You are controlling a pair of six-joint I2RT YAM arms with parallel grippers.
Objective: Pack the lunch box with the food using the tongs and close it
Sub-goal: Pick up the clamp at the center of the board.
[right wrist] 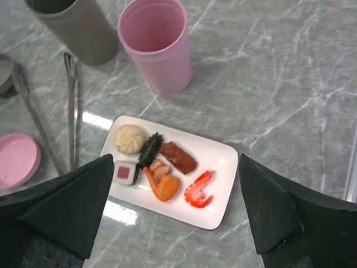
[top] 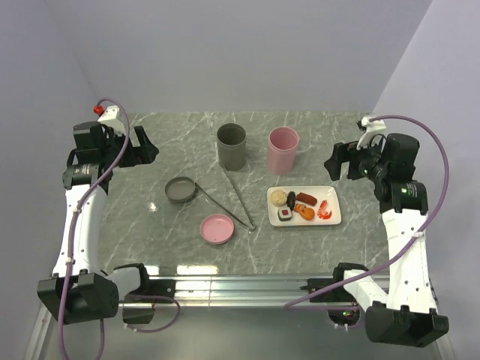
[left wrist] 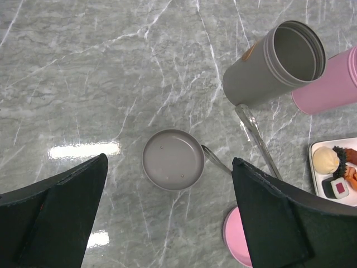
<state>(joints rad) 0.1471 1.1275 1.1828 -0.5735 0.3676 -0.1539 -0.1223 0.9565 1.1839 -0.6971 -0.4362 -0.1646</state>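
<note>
The food lies on a white plate [right wrist: 224, 161]: a pale bun [right wrist: 130, 138], sushi roll [right wrist: 126, 172], dark oval [right wrist: 149, 149], brown sausage [right wrist: 178, 157], orange fried piece [right wrist: 163, 184] and shrimp [right wrist: 199, 188]. The lunch box stands open as a grey tub [top: 232, 145] and a pink tub [top: 283, 150]. Their grey lid [top: 181, 189] and pink lid [top: 217, 228] lie flat nearby. The tongs [top: 234, 196] lie spread in a V between lids and plate. My left gripper [top: 146, 148] hovers open at the left above the grey lid [left wrist: 172, 159]. My right gripper [top: 335, 161] hovers open at the right above the plate.
The marble table [top: 150, 225] ends at a metal rail [top: 240, 285] along the near edge, where both arm bases sit. Walls close in on the back and both sides. Purple cables loop off each arm.
</note>
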